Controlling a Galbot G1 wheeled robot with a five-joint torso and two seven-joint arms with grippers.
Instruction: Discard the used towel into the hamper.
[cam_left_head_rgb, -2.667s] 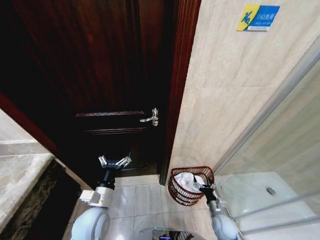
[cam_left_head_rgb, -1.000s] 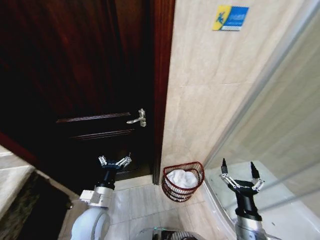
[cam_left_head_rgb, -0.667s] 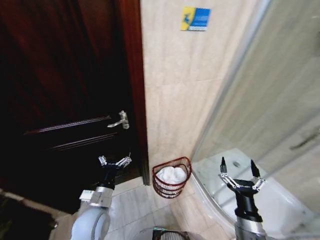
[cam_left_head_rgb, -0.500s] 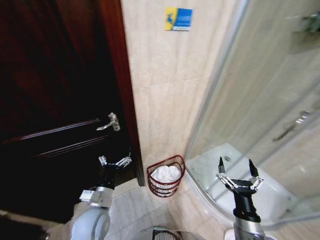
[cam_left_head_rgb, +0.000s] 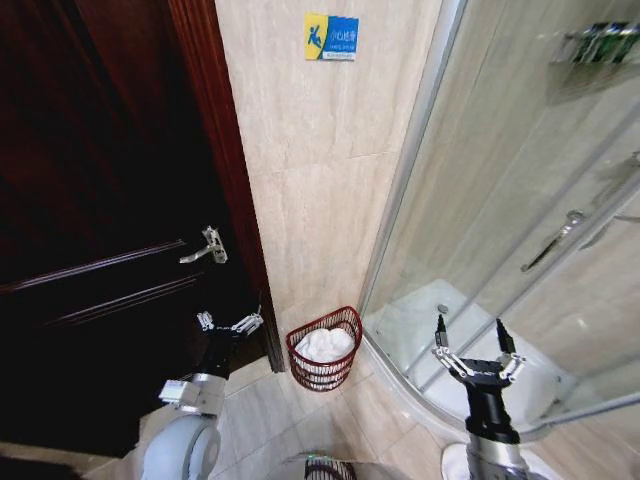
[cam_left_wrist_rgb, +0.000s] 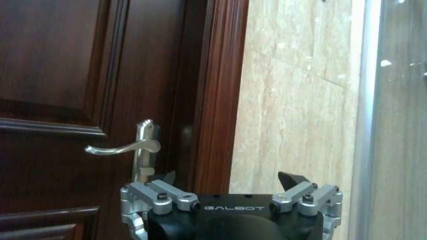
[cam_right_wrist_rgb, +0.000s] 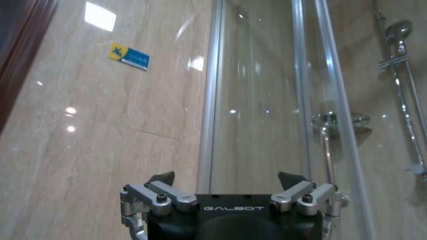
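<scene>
View swung right; towel (cam_left_head_rgb: 323, 345) in hamper (cam_left_head_rgb: 325, 372); both grippers empty, raised.

The sign (cam_left_head_rgb: 331, 37) lettering is too small to read, and the towel (cam_left_head_rgb: 324, 346) hides the hamper (cam_left_head_rgb: 322, 372) floor

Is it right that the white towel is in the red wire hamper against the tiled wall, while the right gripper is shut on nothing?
Not quite. The towel does lie in the hamper against the tiled wall, but the right gripper is open, its fingers spread on nothing, as the head view shows.
</scene>
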